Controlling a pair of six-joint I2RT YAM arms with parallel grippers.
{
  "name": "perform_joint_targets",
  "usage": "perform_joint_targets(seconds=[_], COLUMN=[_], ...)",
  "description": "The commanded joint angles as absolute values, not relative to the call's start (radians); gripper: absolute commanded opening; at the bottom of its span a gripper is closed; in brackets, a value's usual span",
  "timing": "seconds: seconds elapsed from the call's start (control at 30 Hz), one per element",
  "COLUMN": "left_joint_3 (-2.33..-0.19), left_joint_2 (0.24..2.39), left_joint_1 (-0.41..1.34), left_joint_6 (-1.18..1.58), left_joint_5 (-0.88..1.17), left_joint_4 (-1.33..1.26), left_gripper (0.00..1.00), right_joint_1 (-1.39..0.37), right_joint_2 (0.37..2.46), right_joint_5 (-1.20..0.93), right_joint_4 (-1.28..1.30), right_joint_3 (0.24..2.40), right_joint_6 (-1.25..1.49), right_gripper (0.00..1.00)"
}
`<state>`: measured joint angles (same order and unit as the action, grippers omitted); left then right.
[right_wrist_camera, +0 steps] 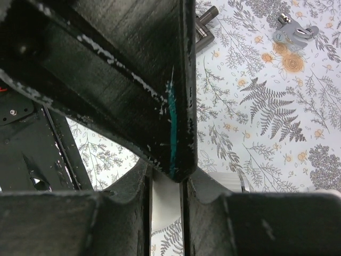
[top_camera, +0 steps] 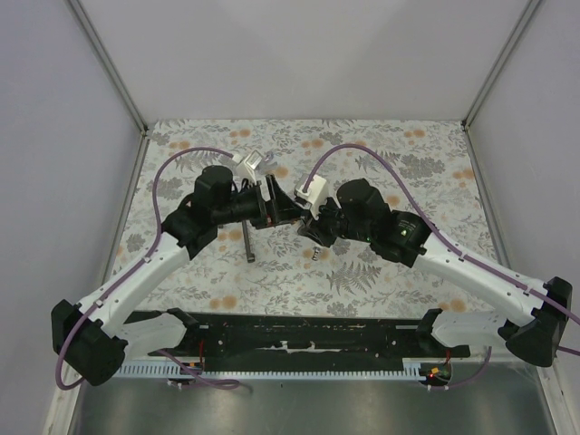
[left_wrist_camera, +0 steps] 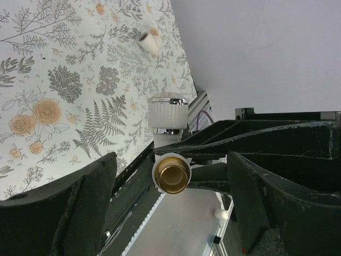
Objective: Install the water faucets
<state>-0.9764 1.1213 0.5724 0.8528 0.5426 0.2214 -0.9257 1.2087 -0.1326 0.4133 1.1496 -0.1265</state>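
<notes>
A white faucet with a ribbed white knob and a brass threaded end facing the left wrist camera hangs above the table. My right gripper is shut on its white body; its black fingers reach in from the right. My left gripper is open, its fingers wide apart on either side of the brass end, not touching it. In the top view the two grippers meet at mid-table, left and right, and hide most of the faucet. A second white faucet piece lies on the floral cloth further off.
A dark T-shaped tool lies on the cloth by the left gripper, its end showing in the right wrist view. The held faucet's knob end shows near the right gripper. A black rail runs along the near edge.
</notes>
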Motion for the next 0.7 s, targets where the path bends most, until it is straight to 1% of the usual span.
perform_joint_targets(seconds=[0.0, 0.07, 0.1, 0.2, 0.23, 0.27, 0.33, 0.4, 0.43, 0.47, 0.5, 0.6, 0.67], left_joint_3=[-0.970, -0.965, -0.963, -0.960, -0.959, -0.959, -0.956, -0.953, -0.950, -0.948, -0.942, -0.891, -0.855], left_joint_2=[1.120, 1.120, 1.118, 1.117, 1.117, 1.115, 1.109, 1.101, 1.095, 1.086, 1.068, 0.988, 0.925], left_joint_1=[0.592, 0.597, 0.600, 0.603, 0.604, 0.606, 0.606, 0.606, 0.607, 0.606, 0.607, 0.606, 0.606], left_joint_6=[0.884, 0.881, 0.881, 0.874, 0.873, 0.873, 0.871, 0.870, 0.867, 0.861, 0.856, 0.839, 0.813], left_joint_5=[0.552, 0.551, 0.549, 0.545, 0.545, 0.548, 0.549, 0.552, 0.552, 0.543, 0.528, 0.419, 0.341], left_joint_4=[0.193, 0.193, 0.193, 0.193, 0.192, 0.190, 0.189, 0.181, 0.176, 0.167, 0.155, 0.071, 0.008], left_gripper=[0.87, 0.84, 0.81, 0.64, 0.58, 0.47, 0.34, 0.17, 0.06, 0.02, 0.02, 0.02, 0.02], right_joint_1=[-0.930, -0.930, -0.930, -0.930, -0.930, -0.930, -0.930, -0.930, -0.930, -0.930, -0.931, -0.928, -0.930], right_joint_2=[1.197, 1.198, 1.197, 1.193, 1.192, 1.190, 1.189, 1.186, 1.184, 1.184, 1.184, 1.190, 1.192], right_joint_5=[-0.124, -0.130, -0.133, -0.137, -0.133, -0.132, -0.124, -0.112, -0.107, -0.113, -0.120, -0.114, -0.109], right_joint_4=[0.357, 0.356, 0.353, 0.350, 0.350, 0.347, 0.344, 0.336, 0.333, 0.336, 0.342, 0.342, 0.334], right_joint_3=[1.163, 1.163, 1.163, 1.160, 1.160, 1.160, 1.157, 1.155, 1.154, 1.157, 1.166, 1.187, 1.196], right_joint_6=[-0.149, -0.144, -0.143, -0.135, -0.133, -0.129, -0.121, -0.104, -0.092, -0.081, -0.062, 0.050, 0.127], right_gripper=[0.00, 0.00, 0.00, 0.00, 0.00, 0.00, 0.00, 0.01, 0.04, 0.13, 0.31, 0.66, 0.76])
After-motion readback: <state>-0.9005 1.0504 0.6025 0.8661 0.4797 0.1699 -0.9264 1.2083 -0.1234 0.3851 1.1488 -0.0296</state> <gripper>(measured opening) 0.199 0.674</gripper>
